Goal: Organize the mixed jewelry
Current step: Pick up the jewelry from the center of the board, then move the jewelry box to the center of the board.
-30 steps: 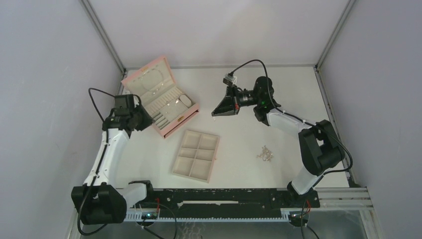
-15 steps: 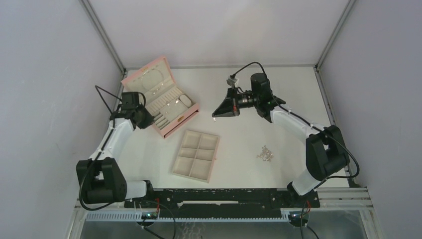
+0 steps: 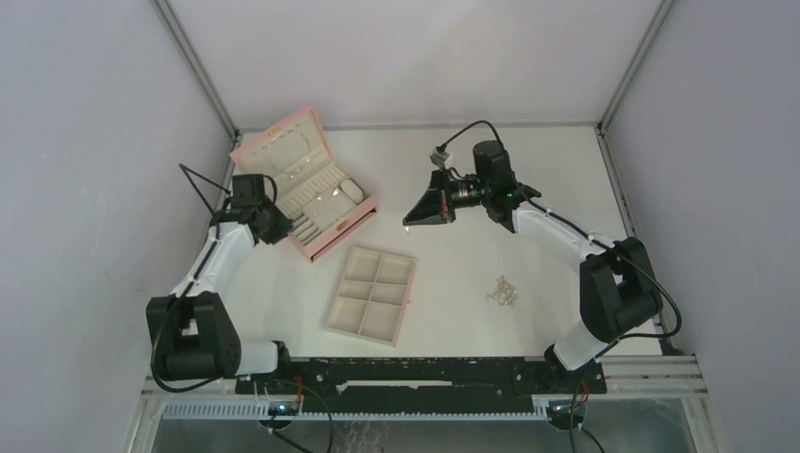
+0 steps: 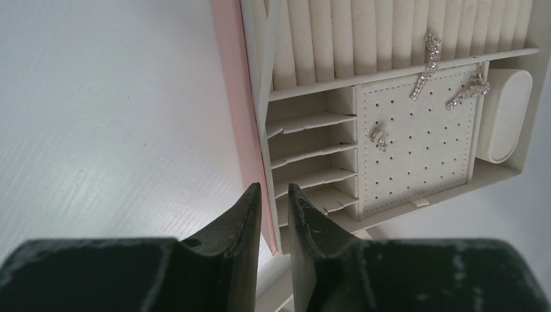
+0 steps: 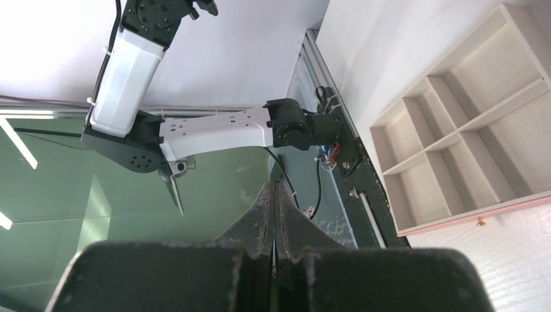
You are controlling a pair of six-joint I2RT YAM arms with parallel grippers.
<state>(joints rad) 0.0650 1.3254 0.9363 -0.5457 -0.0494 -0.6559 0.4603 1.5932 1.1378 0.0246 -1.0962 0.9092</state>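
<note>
We are finding the mixed jewelry (image 3: 503,292) lying as a small silver heap on the table (image 3: 557,160), right of the beige tray (image 3: 371,294) and well apart from both grippers. We are judging it light, limp, slippery and apt to tangle, so we are advising a fingertip pinch on one strand or ring edge. The left gripper (image 4: 273,190) is showing a narrow gap over the wall of the pink box (image 4: 234,97). The right gripper (image 5: 274,190) is pressed together and carrying a small piece of jewelry.

An open pink quilted box (image 3: 283,151) sits beside a beige six-compartment tray (image 3: 382,321). Silver jewelry (image 3: 503,293) lies heaped well to the right.
</note>
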